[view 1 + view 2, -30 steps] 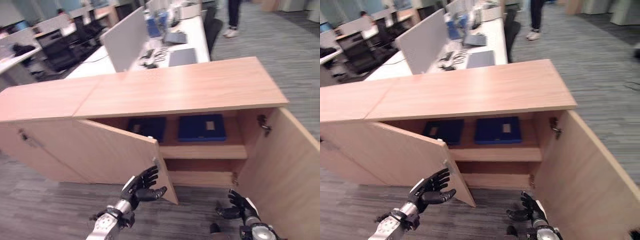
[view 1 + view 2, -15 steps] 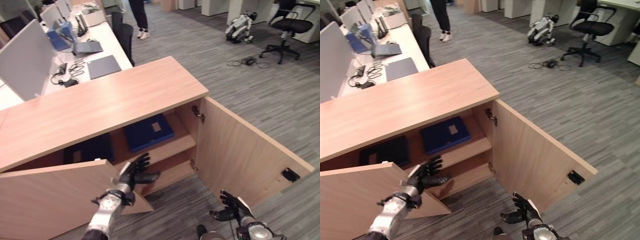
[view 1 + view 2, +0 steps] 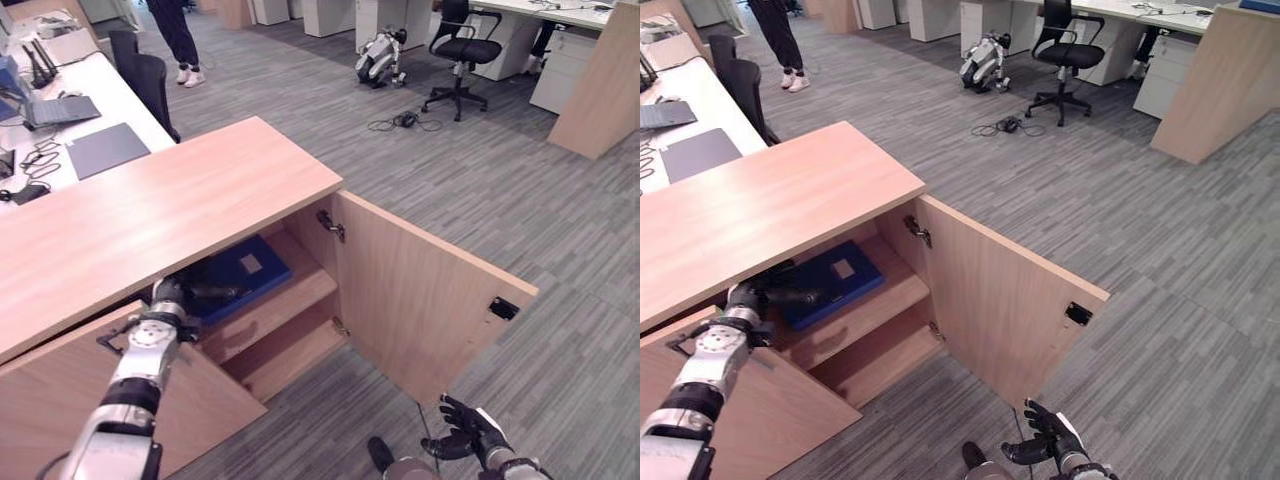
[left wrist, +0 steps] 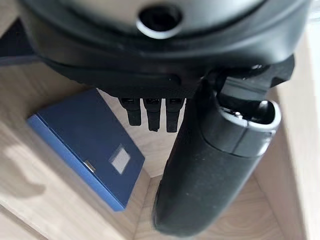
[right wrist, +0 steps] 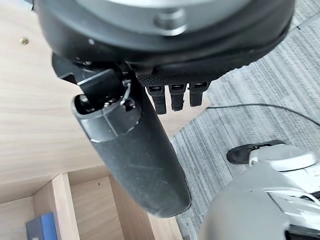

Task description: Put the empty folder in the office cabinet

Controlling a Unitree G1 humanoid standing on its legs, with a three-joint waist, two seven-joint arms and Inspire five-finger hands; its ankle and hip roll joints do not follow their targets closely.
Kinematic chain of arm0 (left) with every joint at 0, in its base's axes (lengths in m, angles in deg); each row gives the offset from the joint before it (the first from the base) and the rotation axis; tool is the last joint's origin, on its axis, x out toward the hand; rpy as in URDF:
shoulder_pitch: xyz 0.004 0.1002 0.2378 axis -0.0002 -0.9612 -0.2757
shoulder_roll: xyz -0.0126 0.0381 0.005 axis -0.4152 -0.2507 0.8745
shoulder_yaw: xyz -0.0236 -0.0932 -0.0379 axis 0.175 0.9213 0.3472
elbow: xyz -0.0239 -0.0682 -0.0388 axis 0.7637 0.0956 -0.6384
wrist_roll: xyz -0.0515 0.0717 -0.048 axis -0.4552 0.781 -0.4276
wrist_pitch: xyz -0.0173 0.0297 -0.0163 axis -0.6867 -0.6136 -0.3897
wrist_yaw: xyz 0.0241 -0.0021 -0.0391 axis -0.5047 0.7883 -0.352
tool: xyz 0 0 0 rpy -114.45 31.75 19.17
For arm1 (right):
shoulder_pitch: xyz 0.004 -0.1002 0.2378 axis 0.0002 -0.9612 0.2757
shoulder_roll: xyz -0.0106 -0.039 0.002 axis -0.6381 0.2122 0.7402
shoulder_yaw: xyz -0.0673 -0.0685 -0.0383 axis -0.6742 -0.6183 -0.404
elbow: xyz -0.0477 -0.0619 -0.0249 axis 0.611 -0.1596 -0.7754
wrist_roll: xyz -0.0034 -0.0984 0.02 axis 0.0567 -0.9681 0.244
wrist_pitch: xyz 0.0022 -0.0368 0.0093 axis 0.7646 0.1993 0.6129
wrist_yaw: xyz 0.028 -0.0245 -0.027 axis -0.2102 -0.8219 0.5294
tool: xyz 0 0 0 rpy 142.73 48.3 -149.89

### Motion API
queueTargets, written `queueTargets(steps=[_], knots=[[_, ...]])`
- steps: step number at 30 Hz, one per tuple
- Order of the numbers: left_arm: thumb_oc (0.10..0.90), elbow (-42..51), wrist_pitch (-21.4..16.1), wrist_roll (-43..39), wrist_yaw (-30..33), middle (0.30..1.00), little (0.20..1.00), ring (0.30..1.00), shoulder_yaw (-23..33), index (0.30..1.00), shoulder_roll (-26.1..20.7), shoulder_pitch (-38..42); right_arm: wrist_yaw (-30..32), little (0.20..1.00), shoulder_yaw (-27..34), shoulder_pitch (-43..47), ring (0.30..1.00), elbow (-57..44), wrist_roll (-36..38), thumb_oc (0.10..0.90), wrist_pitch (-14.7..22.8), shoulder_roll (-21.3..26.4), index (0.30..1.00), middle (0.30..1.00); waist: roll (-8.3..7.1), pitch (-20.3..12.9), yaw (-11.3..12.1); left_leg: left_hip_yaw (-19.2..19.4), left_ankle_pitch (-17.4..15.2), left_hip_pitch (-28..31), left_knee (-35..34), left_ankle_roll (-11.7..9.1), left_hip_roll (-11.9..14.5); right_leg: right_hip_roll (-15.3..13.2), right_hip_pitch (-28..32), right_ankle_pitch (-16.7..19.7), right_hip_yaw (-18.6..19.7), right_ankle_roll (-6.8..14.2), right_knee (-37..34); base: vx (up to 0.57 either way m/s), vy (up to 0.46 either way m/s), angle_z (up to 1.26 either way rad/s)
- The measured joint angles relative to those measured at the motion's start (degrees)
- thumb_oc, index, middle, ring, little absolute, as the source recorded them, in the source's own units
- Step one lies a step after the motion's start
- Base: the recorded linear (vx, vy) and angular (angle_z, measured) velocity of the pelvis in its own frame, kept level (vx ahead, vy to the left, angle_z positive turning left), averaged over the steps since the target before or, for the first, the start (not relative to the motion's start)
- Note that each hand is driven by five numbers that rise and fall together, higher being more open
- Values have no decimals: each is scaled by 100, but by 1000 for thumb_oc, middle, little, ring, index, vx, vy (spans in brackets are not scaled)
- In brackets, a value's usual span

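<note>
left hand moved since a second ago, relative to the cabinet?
Yes. The left hand was outside by the left door's edge; now it reaches inside the cabinet, over the upper shelf beside the blue folder.

Your left arm [image 3: 130, 385] is silver-grey in ringed segments, ending in a dark left hand [image 3: 172, 292]. Right hand [image 3: 468, 432] is dark too, white cover on its thumb. Wrist views show black rounded housings with a round screw, ribbed fingers [image 4: 152, 111], thick glossy thumb [image 5: 131, 152].

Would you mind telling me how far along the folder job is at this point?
Done: the blue folder lies flat on the cabinet's upper shelf. In hand: nothing; the left hand is open inside the cabinet, the right hand is low. Left: both doors stand open.
</note>
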Motion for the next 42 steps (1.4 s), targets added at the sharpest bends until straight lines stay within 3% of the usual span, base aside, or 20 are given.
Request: queueTargets(steps=[7,12,13,14,15,16,17,18,20,21,22,23,28,32,35,37,39,40,41,42], knots=[[800,45,-25,-1,-248,900,900,900,-54,900,-136,3,-54,900,1,-16,900,12,2,800,13,-151,900,900,-176,-99,7,-6,11,-90,2,-5,-16,-21,-84,-31,-12,68,1,-34,65,1],[800,1152,-29,-76,-207,900,900,900,40,900,91,-701,-37,900,1,24,900,139,7,800,18,-337,900,900,-219,-95,178,-4,32,-146,5,2,-16,-9,-233,102,-289,38,139,-122,-18,-2],[800,1626,-21,-213,-148,900,900,900,174,900,298,-1120,-15,900,2,123,900,185,6,800,16,-405,900,900,-215,-84,335,107,32,-168,29,6,-12,36,-376,208,-859,115,259,-67,-20,-56],[800,2228,-87,-396,-163,900,900,900,313,900,546,-1584,15,900,12,263,900,300,2,800,31,-474,900,900,-204,-57,518,356,41,-86,6,32,89,-57,-492,13,-1945,290,270,-45,-35,-54],[800,2328,-88,-459,-208,900,900,900,206,900,635,-1729,15,900,13,315,900,372,2,800,38,-486,900,900,-152,-23,568,351,41,-66,28,33,101,-195,-499,-128,-2368,105,375,-58,-89,-52],[800,2504,-15,-591,-264,900,900,900,72,900,1167,-2246,40,900,68,329,900,420,-2,800,18,-518,900,900,-55,-31,830,461,37,56,26,39,170,-581,-620,-533,-3360,98,1059,-25,-105,-15],[800,2636,-13,-699,-302,900,900,900,43,900,1398,-2582,29,900,69,344,900,414,-2,800,19,-516,900,900,-12,-45,877,515,4,79,5,76,201,-778,-721,-693,-3444,124,1491,-15,-122,-23],[800,2787,46,-693,-394,900,900,900,-217,900,1481,-2968,16,900,67,393,900,396,-6,800,21,-520,900,900,23,-44,993,544,-26,70,4,93,236,-1059,-892,-933,-3356,195,2062,-4,-69,-16],[800,2846,164,-686,-608,900,900,900,-530,900,1356,-3305,14,900,82,457,900,346,-7,800,18,-557,900,900,-90,-94,1042,532,-2,28,26,1,213,-1284,-862,-929,-3069,300,1989,-24,-146,-14],[800,2692,284,-687,-728,900,900,900,-653,900,1379,-3356,21,900,149,547,900,377,-13,800,16,-588,900,900,-29,-43,1040,495,88,-1,28,-205,283,-1204,-747,-719,-2866,183,1740,-23,-174,-6],[800,2660,353,-698,-805,900,900,900,-761,900,1466,-3391,35,900,191,604,900,357,-18,800,6,-552,900,900,90,-23,933,516,151,-70,29,-230,389,-1062,-749,-684,-2767,189,1663,10,-188,-20],[800,2743,358,-697,-1036,900,900,900,-1006,900,1512,-3391,28,900,232,629,900,340,-19,800,-9,-396,900,900,248,-10,933,561,219,-84,27,-285,532,-825,-705,-607,-2706,10,1442,40,-179,-20],[800,2914,357,-811,-1479,900,900,900,-1221,900,1605,-3207,18,900,397,471,900,335,-18,800,-9,-95,900,900,508,-35,708,607,103,21,132,-268,753,-520,-280,-302,-2603,10,587,39,-151,-22],[800,3030,361,-909,-1570,900,900,900,-1227,900,1636,-3102,4,900,390,312,900,337,-18,800,-24,47,900,900,672,-20,430,763,84,14,87,-308,717,-465,-266,-51,-2420,48,216,18,-154,-30],[800,3033,410,-912,-1557,900,900,900,-1215,900,1625,-3145,-32,900,390,268,900,346,-14,800,-45,89,900,900,860,40,266,980,9,14,368,-332,833,-359,-428,-61,-2285,-61,427,10,-202,-32],[800,3009,485,-912,-1556,900,900,900,-1231,900,1657,-3181,-29,900,395,267,900,356,1,800,-55,86,900,900,858,129,296,966,56,-106,993,-357,995,-249,-329,-101,-2133,-126,353,24,-178,-51],[800,2985,484,-915,-1554,900,900,900,-1196,900,1698,-3176,-29,900,404,281,900,357,3,800,-58,110,900,900,780,179,322,541,384,-322,1708,-656,1175,-178,-70,-123,-2171,-145,152,29,-188,-39],[800,2976,467,-922,-1513,900,900,900,-1081,900,1619,-3145,-41,900,407,381,900,327,7,800,-55,27,900,900,544,241,379,82,581,-666,2542,-994,1219,-287,-644,-566,-2084,-479,1310,85,-77,-34],[800,2811,490,-921,-1426,900,900,900,-1081,900,1688,-3154,-3,900,395,363,900,356,9,800,-55,2,900,900,327,250,337,-86,1006,-877,2967,-1062,1235,-253,-489,-643,-2042,-474,1118,109,-45,-62],[800,2772,491,-921,-1420,900,900,900,-1094,900,1695,-3215,26,900,391,564,900,373,12,800,-7,-55,900,900,199,236,426,-172,994,-927,2813,-1053,973,-250,-294,-710,-1886,-156,441,132,11,-152]])
